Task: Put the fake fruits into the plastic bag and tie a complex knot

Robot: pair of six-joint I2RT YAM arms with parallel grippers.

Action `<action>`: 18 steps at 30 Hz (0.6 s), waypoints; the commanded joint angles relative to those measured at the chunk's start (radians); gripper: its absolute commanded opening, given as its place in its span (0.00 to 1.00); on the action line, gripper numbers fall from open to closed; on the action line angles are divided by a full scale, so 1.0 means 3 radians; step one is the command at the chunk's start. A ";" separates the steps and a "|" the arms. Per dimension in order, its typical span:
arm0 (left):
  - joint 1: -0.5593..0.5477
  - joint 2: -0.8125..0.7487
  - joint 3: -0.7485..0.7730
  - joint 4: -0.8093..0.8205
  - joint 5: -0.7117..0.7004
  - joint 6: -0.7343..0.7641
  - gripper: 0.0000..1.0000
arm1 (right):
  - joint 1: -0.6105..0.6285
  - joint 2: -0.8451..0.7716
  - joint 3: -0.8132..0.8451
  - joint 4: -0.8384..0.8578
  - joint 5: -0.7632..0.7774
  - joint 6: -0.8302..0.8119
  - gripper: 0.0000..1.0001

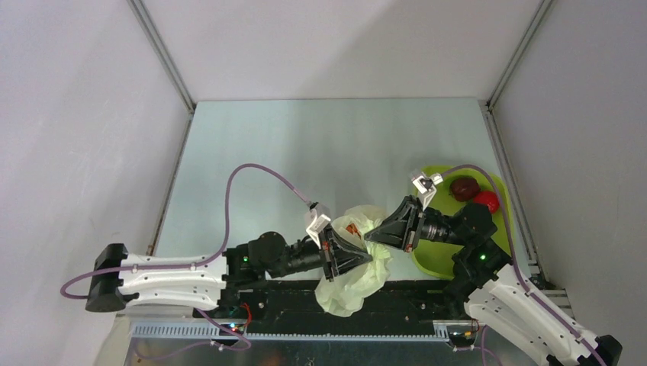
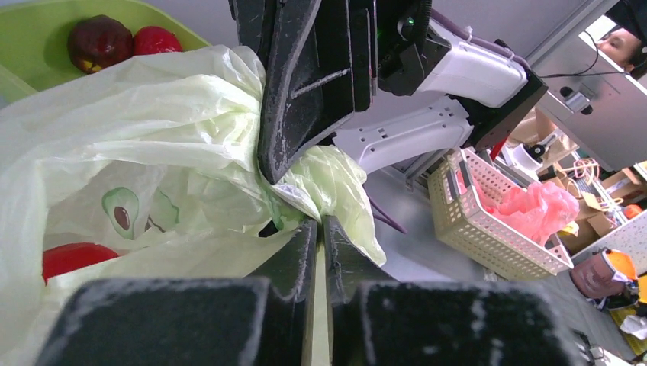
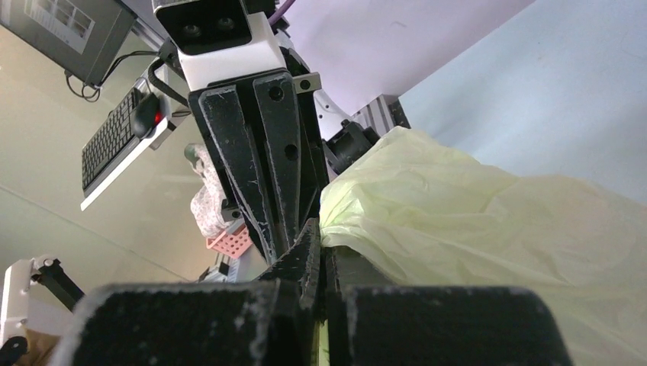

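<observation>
At left gripper, plastic bag, seemingly pinched

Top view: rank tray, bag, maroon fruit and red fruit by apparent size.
1. tray, though the right arm hides part of it.
2. bag.
3. maroon fruit and red fruit: nearly alike, so left unranked.

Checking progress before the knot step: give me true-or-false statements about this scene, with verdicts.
1. The left gripper and right gripper each pinch the thin, pale translucent plastic bag. True.
2. The lime-green plastic tray is empty. False: a dark maroon round fruit and a bright red round fruit lie in it.
3. A glossy red fruit sits inside the bag. True.
4. The bag is already knotted. False: no knot shows.
</observation>
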 commanded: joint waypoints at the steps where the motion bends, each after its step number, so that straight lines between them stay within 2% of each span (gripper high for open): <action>1: -0.0211 0.0144 -0.0100 0.0205 -0.0111 -0.0204 0.09 | -0.0022 -0.0031 0.0042 0.0128 0.0247 -0.0058 0.00; 4: -0.0169 0.0112 -0.0215 0.0317 -0.0207 -0.0347 0.18 | -0.0024 -0.0049 0.0040 0.0167 0.0181 -0.0012 0.00; 7: -0.0056 -0.0100 -0.0259 0.0280 -0.0218 -0.0386 0.47 | -0.0022 -0.0099 0.0044 0.0143 0.0098 -0.0008 0.00; 9: 0.0026 -0.0235 -0.0249 0.0219 -0.0178 -0.0425 0.59 | -0.0023 -0.0122 0.0041 0.0116 0.0060 -0.0001 0.00; 14: 0.0283 -0.0381 -0.0177 0.0246 0.0071 -0.0633 0.74 | -0.0026 -0.0134 0.0041 0.0120 -0.0021 0.0033 0.00; 18: 0.0340 -0.0353 -0.0047 0.0188 0.0087 -0.0739 0.78 | -0.0012 -0.0127 0.0039 0.0188 -0.0064 0.0066 0.00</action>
